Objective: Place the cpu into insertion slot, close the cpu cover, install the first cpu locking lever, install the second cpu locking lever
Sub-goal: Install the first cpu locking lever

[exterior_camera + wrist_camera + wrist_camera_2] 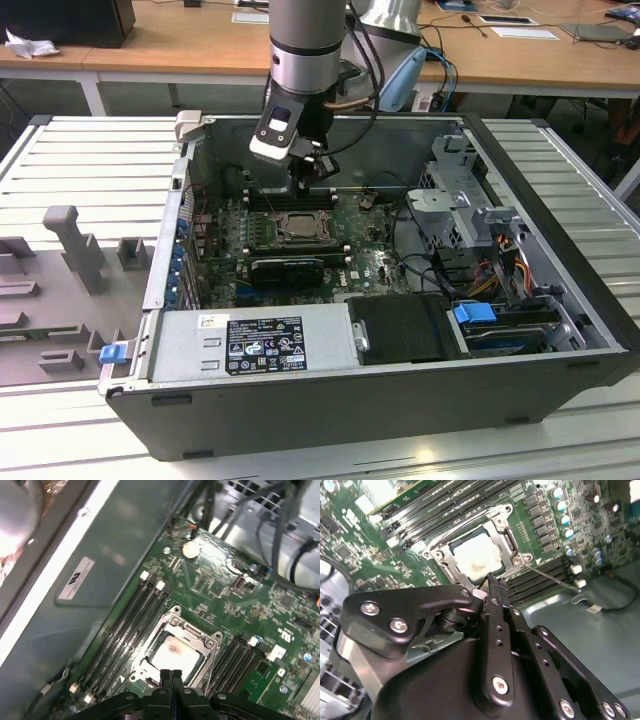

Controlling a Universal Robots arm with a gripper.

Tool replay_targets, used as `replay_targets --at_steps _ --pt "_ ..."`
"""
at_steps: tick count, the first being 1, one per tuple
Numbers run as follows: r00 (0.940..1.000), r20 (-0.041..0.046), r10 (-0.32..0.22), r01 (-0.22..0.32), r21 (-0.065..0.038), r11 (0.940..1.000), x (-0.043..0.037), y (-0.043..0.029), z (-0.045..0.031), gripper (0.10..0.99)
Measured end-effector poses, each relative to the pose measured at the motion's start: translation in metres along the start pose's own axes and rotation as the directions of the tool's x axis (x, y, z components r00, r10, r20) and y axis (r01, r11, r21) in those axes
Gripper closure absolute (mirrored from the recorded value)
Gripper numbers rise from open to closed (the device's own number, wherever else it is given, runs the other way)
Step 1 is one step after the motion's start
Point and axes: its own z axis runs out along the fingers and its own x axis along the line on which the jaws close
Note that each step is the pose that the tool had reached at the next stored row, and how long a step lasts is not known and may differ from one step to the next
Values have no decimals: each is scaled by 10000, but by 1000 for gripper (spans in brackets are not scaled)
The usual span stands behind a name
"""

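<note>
Gripper [170, 676] low over the motherboard [220, 590], jaws clenched together on nothing, tips just beside the cpu cover [445, 559], cover lying flat around the cpu [174, 652], cpu seated in the insertion slot [297, 226], thin locking lever [555, 577] angled out alongside

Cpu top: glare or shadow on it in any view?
Second wrist view: the cpu is washed near white by glare. First wrist view: the cpu is bright too, but a pinkish patch on top can be made out. Exterior view: the cpu looks dull grey and dim, no glare.
</note>
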Motion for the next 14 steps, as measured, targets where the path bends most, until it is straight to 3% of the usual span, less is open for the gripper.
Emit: replay_targets --at_steps 3,10,13,14 --pt "9958 -47 -912 913 46 9958 0 0 2 980" --pt "9794 -109 -2015 2017 95 9794 2 -3 4 980" --pt "9638 -148 -2662 2664 123 9638 2 -4 5 980" --pt "9551 -168 -2959 2961 134 9551 2 -4 6 980"
